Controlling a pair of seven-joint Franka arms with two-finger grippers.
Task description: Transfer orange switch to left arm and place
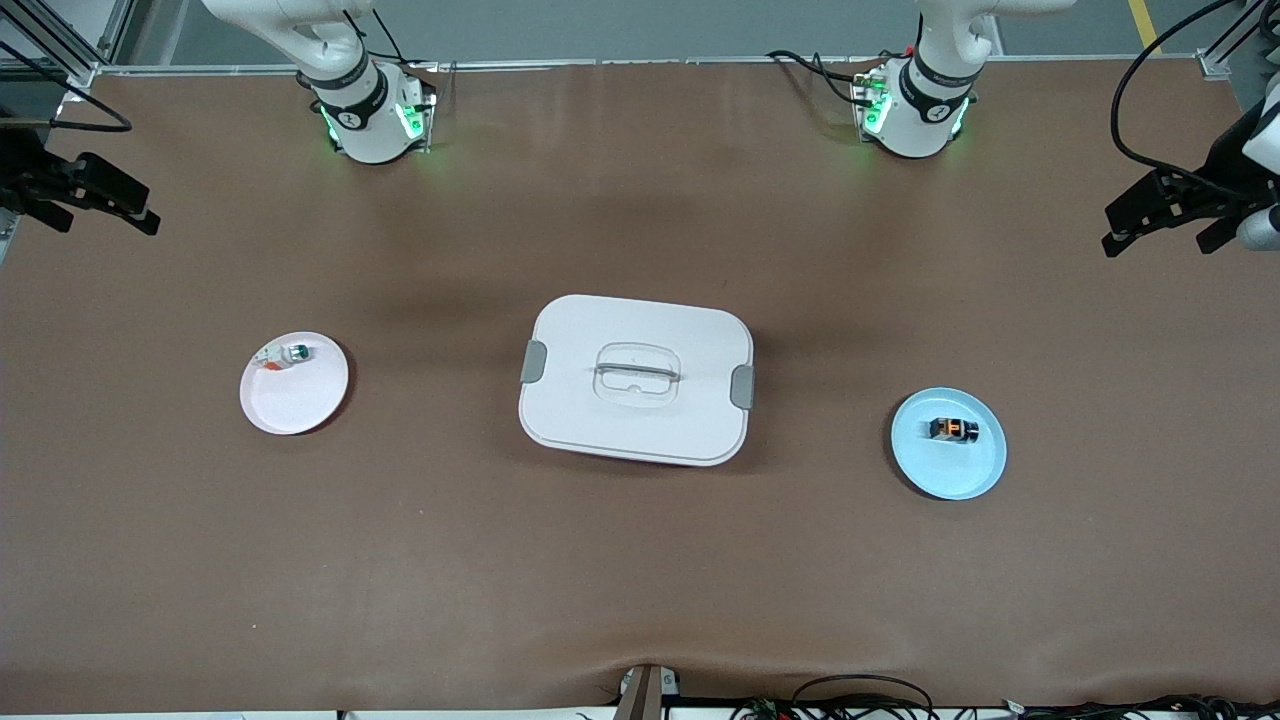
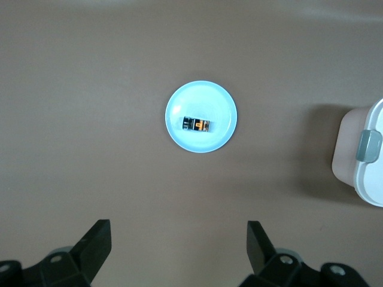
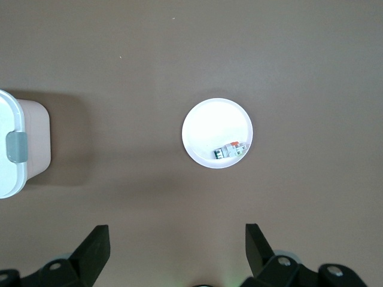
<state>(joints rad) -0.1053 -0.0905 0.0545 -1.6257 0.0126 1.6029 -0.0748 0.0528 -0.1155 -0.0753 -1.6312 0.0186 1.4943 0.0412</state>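
The orange switch [image 1: 953, 429] [image 2: 197, 125], a tiny white-and-green body with an orange part, lies on a round pink plate toward the right arm's end of the table. The white box [image 1: 600, 330] with grey side clips stands at the middle of the table; its ends show in both wrist views [image 2: 368, 173] [image 3: 9, 119]. My left gripper [image 1: 1155, 240] [image 2: 178, 239] hangs open and empty, high over the table's edge at its own end. My right gripper [image 1: 105, 215] [image 3: 178, 242] hangs open and empty over the other end's edge.
A round blue plate lies toward the left arm's end, with a small black-and-orange battery on it. Brown mat [image 1: 640, 560] covers the table. Cables lie along the edge nearest the front camera [image 1: 860, 700].
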